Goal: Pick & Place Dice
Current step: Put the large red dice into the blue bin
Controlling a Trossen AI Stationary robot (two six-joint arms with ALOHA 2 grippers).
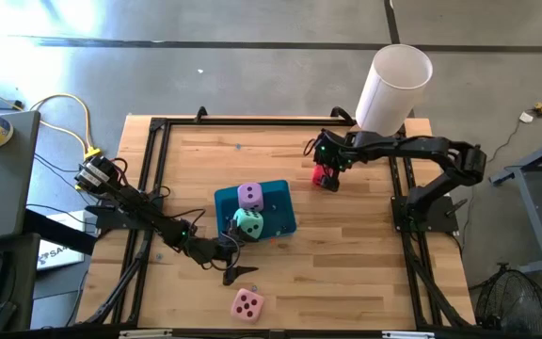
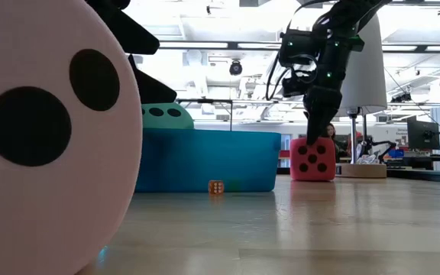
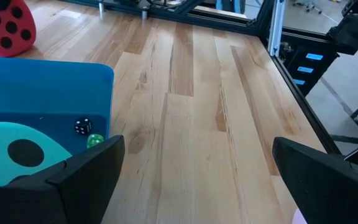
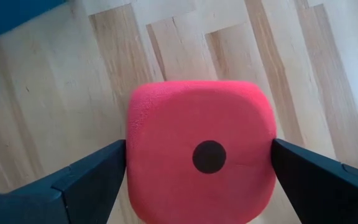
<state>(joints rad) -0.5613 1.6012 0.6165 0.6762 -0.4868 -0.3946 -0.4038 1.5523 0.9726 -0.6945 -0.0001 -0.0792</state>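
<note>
Right gripper straddles the red die; left gripper hangs released by the tray.

Nearest us, the pink die (image 1: 247, 303) lies alone on the table (image 1: 346, 245). Behind it our left gripper (image 1: 236, 256) is spread wide and empty beside the teal tray (image 1: 278, 215), which holds the mint green die (image 1: 248, 224) and lilac die (image 1: 250, 195). Farthest, our right gripper (image 4: 199, 163) flanks the red die (image 4: 201, 158), fingers apart, the die resting on the table.

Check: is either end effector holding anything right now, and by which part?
Left end effector holds nothing, open beside the teal tray. Right end effector straddles the red die at two opposite sides; a firm grip cannot be told.
</note>
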